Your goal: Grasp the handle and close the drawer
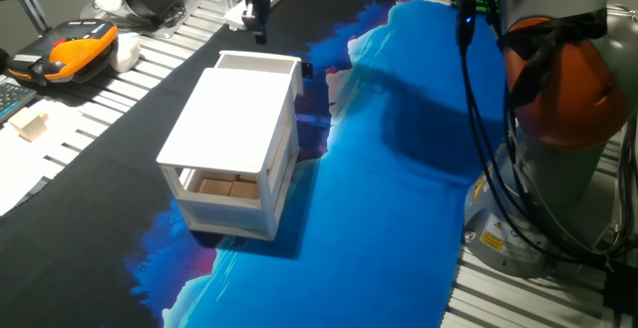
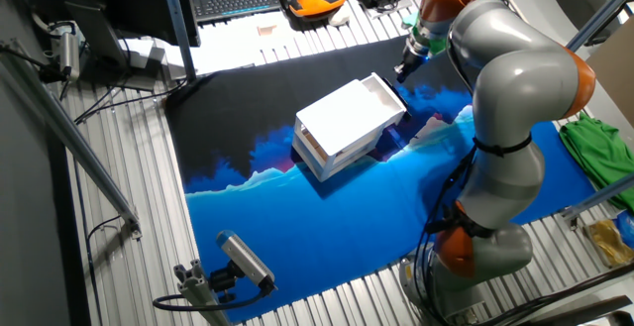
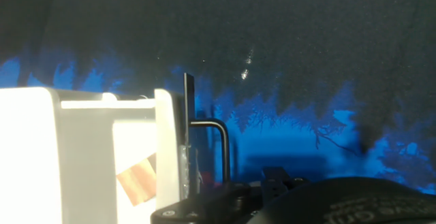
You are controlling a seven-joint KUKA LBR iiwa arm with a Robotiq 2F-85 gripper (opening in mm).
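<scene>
The small white cabinet point(image 1: 231, 134) stands on the dark and blue cloth. Its upper drawer point(image 1: 257, 65) is pulled out at the far end and shows as an open white box. In the other fixed view the drawer point(image 2: 382, 94) sticks out toward the upper right. My gripper point(image 1: 259, 31) hangs above and just behind the drawer's far end and touches nothing. It appears in the other fixed view too, gripper point(image 2: 406, 69). The hand view has the drawer front point(image 3: 163, 149) at the left with its bent metal handle point(image 3: 219, 146) beside it. The fingers are closed.
Tan wooden blocks point(image 1: 224, 188) lie in the cabinet's lower tier. An orange and black device point(image 1: 82, 47) and a small block point(image 1: 30, 122) lie on the slatted table at the left. The arm's base point(image 1: 558, 99) and cables point(image 1: 488, 139) stand at the right.
</scene>
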